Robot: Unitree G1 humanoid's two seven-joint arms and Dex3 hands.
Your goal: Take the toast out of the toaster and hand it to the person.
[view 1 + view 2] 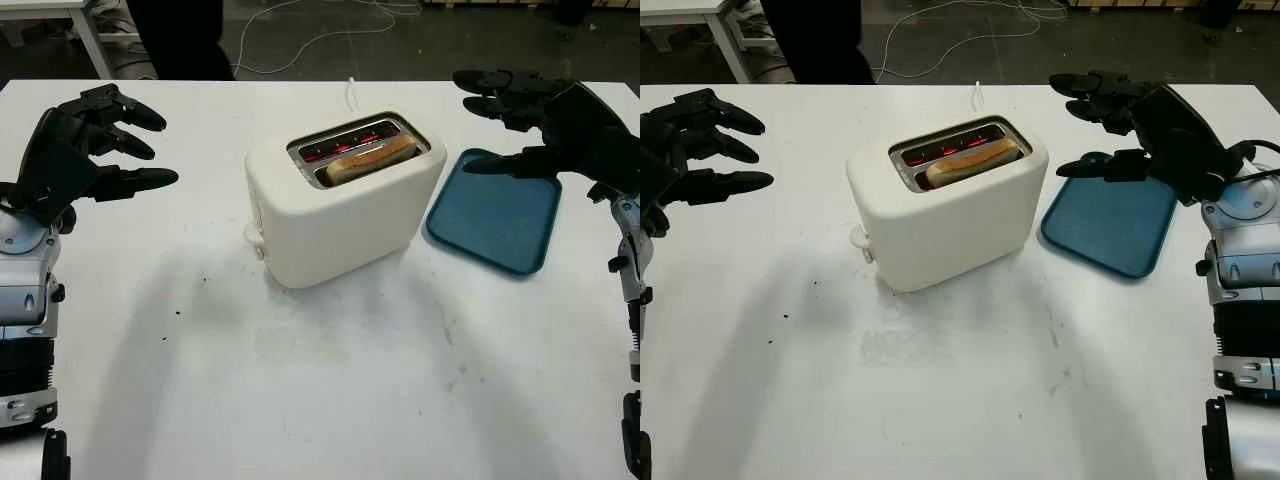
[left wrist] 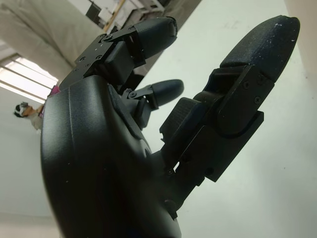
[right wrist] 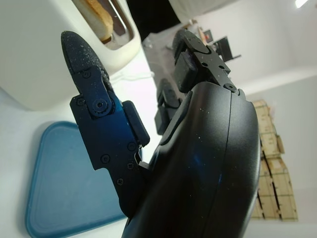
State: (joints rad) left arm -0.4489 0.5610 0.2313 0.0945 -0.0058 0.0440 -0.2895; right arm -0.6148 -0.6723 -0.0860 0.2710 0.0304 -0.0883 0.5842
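Toast, a browned slice (image 1: 372, 158), is sitting in the near slot of a cream plastic toaster (image 1: 340, 215) at the middle of the white table (image 1: 300, 380).

I am holding my left hand (image 1: 85, 150) open, well left of the toaster, and my right hand (image 1: 540, 120) open over the empty teal plastic tray (image 1: 490, 225), probably readying a reach. Red elements are glowing in both slots.

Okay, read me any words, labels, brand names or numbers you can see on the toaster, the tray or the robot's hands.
None can be read.
Toaster: plain cream shell, no lettering visible.
Blue tray: blank.
Left hand and right hand: black shells with screws, no markings.
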